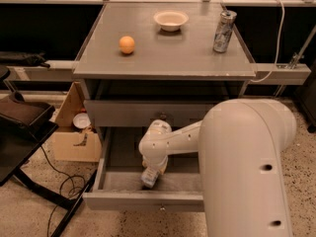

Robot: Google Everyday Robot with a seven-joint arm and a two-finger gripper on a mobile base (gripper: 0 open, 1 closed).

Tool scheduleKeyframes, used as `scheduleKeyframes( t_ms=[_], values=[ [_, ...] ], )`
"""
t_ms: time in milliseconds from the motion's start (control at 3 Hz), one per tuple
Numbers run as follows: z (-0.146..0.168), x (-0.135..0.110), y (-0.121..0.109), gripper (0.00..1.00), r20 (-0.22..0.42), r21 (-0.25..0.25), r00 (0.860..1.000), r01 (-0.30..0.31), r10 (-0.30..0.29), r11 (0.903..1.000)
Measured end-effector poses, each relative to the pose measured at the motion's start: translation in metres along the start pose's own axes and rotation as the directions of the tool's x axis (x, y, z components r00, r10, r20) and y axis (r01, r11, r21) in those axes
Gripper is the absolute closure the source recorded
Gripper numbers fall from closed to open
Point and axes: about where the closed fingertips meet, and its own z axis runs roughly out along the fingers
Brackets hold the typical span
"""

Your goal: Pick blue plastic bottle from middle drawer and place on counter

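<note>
Only view: the camera view, looking down on a grey cabinet from its front.
Counter: one counter, filling the upper middle of the frame, with pale worn edges.
Things on the counter: three, well apart from one another; one orange ball at left, one white bowl at the back, one silver can upright at right.
Drawers: two; one shallow drawer front with a round knob, closed, and below it one middle drawer, pulled open toward the bottom of the frame.
Bottle: one blue plastic bottle, inside the middle drawer near its front wall, tilted, only its lower end showing.
Arm: one white arm, filling the lower right of the frame and reaching left into the open drawer.
Gripper: one gripper, down inside the middle drawer, right over the bottle and touching or nearly touching it.
Gripper state: shut.
Hidden: the bottle's upper part, and the right half of the drawer floor behind the arm.
Cut off: the arm at the bottom edge; a black stand at the left edge.
Floor: one cardboard box left of the cabinet, holding something white that is hard to make out.
</note>
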Motion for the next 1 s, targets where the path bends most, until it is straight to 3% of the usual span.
scheduleKeyframes(
  t_ms=[333,667,1000],
  values=[
    [-0.03,-0.025,0.034,1.0,-0.065,-0.041,0.998,-0.003,0.0,0.9992],
    [-0.03,-0.022,0.033,1.0,-0.065,-0.041,0.998,-0.003,0.0,0.9992],
    [-0.056,-0.014,0.065,1.0,-0.121,-0.012,0.992,-0.019,0.018,0.9997]
  ],
)
